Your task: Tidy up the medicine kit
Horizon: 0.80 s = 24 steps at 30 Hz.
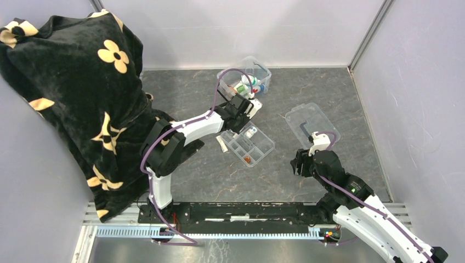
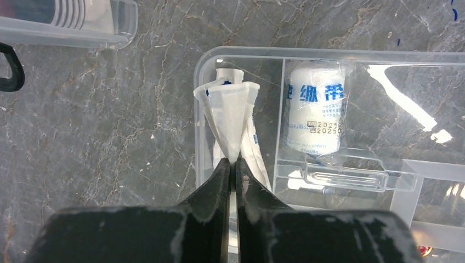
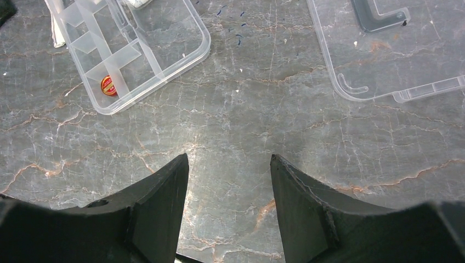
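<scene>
Pinching a crinkled white sachet [image 2: 233, 118], the left claw [image 2: 234, 167] hangs over the clear divided tray [image 2: 329, 53]; right claw [image 3: 229, 164] gapes empty.

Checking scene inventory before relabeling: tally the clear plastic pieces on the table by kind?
Medicine kit box: 1
Divided tray: 1
Flat lid: 1
Total: 3
</scene>
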Available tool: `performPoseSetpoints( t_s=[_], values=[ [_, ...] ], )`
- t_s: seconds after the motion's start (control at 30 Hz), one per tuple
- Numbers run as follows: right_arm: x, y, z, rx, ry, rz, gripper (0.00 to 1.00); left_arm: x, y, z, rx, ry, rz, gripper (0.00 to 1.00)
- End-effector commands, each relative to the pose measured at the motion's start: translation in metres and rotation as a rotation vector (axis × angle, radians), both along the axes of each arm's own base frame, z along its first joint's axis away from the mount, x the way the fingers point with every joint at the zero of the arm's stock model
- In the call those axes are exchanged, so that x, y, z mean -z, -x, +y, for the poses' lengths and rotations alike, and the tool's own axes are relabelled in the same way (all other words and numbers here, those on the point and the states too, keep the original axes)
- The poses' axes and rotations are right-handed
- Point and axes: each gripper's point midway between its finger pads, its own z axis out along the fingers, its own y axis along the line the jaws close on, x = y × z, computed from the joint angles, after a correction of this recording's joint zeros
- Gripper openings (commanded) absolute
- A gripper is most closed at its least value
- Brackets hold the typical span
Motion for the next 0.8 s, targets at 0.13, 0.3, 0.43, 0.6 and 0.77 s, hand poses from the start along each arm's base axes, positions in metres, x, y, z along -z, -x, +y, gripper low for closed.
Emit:
performPoseSetpoints(
  t_s=[0.13,0.3,0.43,0.6,0.77],
  values=[
    [-0.011,-0.003,-0.001,0.015,-0.012,-0.015,0.63,-0.005,-0.005,-0.002,0.056,-0.028,-0.012,0.22],
    [-0.013,-0.003,-0.001,0.019,-0.012,-0.019,0.63,-0.005,-0.002,0.002,0.046,-0.043,0.002,0.3],
    [-0.013,-0.002,-0.001,0.02,-0.015,-0.019,0.63,-0.013,0.002,0.002,0.036,-0.021,0.002,0.35],
    [-0.015,-0.002,-0.001,0.016,-0.015,-0.021,0.63,-0.029,0.004,0.008,-0.01,0.006,-0.02,0.38],
    [-0.015,-0.003,-0.002,0.023,-0.016,-0.025,0.63,-0.056,0.006,0.027,-0.217,0.179,-0.077,0.45]
  ],
)
